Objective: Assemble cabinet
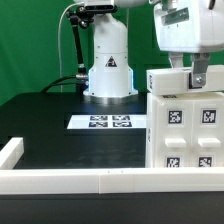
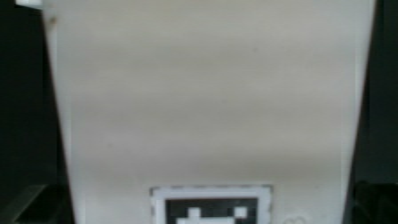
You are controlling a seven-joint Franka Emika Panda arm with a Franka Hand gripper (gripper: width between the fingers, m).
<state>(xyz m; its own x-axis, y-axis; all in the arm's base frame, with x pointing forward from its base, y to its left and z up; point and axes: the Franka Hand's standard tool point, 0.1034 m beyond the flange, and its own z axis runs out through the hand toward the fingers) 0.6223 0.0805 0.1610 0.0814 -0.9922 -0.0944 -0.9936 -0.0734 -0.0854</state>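
First, view: exterior.
Table [image 1: 45, 125]: black, flat, matte.
Rail [image 1: 70, 181]: white, blocky, straight-edged. Runs along the near edge and turns back along the exterior view's left side.
Marker board [image 1: 110, 122]: thin, flat and white, printed with two rows of black-and-white tags. Lies mid-table in front of the arm base, just to the exterior view's left of the cabinet.
Arm base [image 1: 108, 65]: glossy white, rounded, at the far side of the table.
Cabinet [image 1: 185, 140]: large white plastic box, smooth and square-cornered. Stands upright at the exterior view's right, on the near side, close behind the rail; contact with the rail cannot be told.
Cabinet face: two square tags [image 1: 176, 116] side by side on the upper part. Two white rectangular handles side by side lower down, with two more square tags below them.
Gripper [image 1: 189, 72]: hangs straight down with grey fingers on either side of a long white block lying on top of the cabinet. Clenched or released cannot be told.

Next view: wrist.
White block [image 2: 205, 100]: fills nearly the whole picture as a broad, plain, pale slab with straight sides. Slightly blurred, with dark background on both sides.
Tag [image 2: 214, 207]: black-and-white square on that pale surface, partly cut off by the picture's edge.
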